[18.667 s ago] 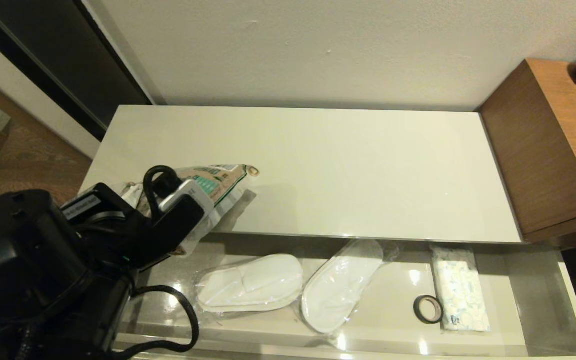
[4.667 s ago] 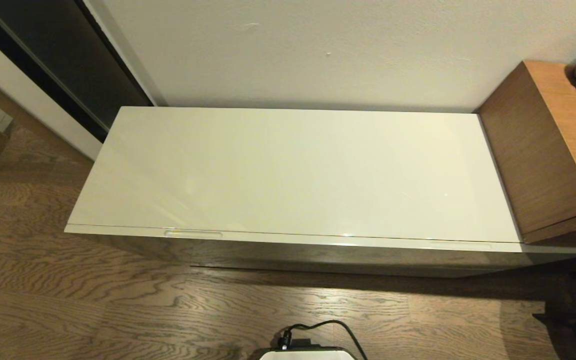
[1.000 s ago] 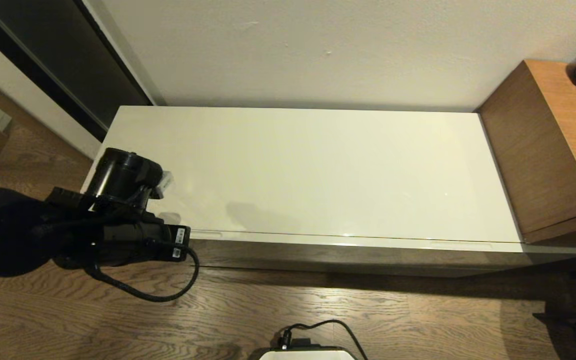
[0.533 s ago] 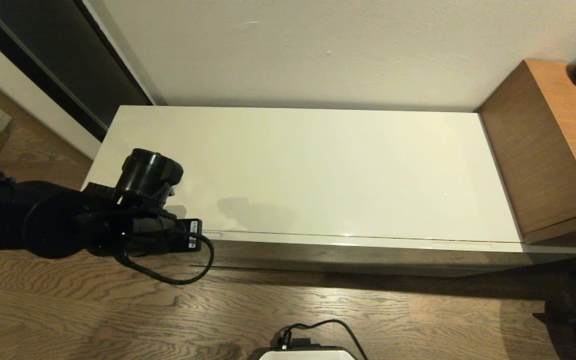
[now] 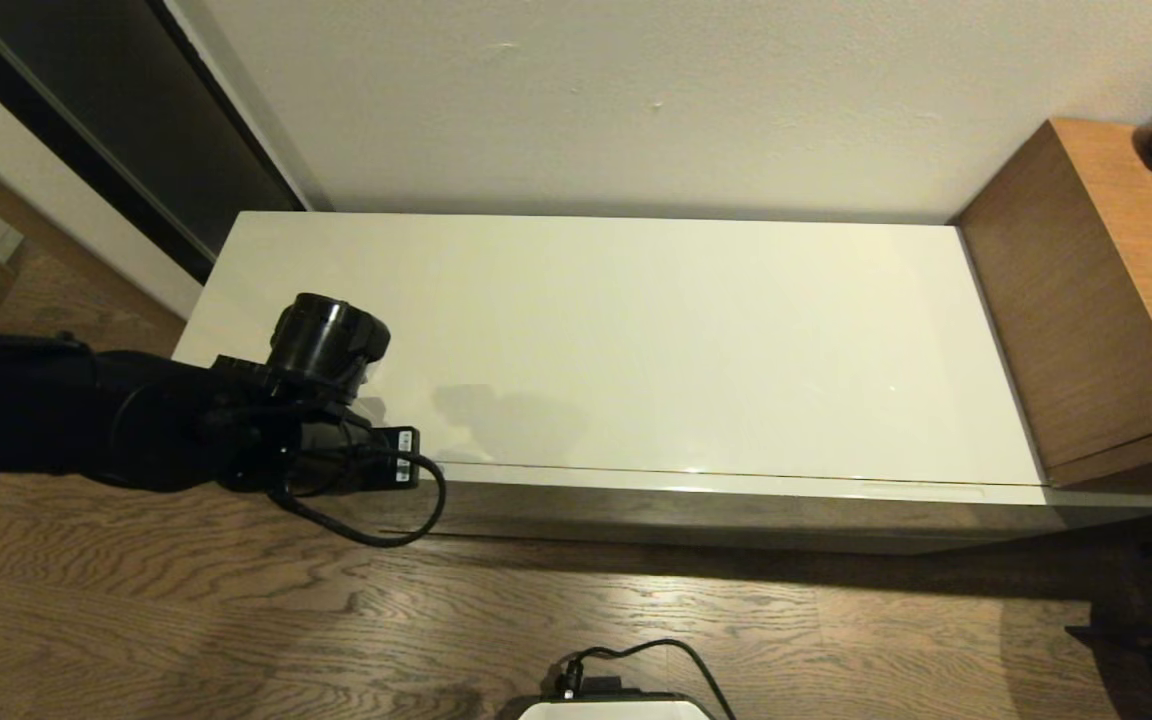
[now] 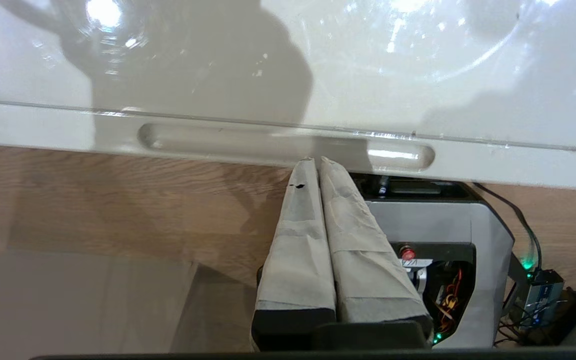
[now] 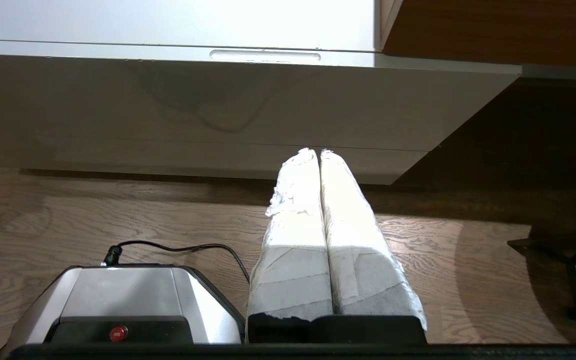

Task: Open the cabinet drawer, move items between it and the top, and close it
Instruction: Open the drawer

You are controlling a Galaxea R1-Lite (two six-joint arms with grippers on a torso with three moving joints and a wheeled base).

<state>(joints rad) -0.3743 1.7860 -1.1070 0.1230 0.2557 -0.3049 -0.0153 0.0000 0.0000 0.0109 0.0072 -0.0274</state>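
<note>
Drawer (image 6: 288,145): pushed in, long side along the cabinet front, under the top (image 5: 636,340).
Left gripper (image 6: 318,161): fingers pressed together, tips near the handle slot (image 6: 286,144), maybe touching.
Right gripper (image 7: 316,151): pressed together, high over the floor (image 7: 118,220).

No text, brand, number or sign can be read here. The one candidate is a small white label (image 5: 404,470) on the black body of the left arm (image 5: 136,430) in the head view, and its print is too small to make out. The cabinet drawer (image 6: 288,150) face and the top (image 5: 636,340) carry no markings, nor does the brown wooden unit (image 5: 1116,300).
</note>
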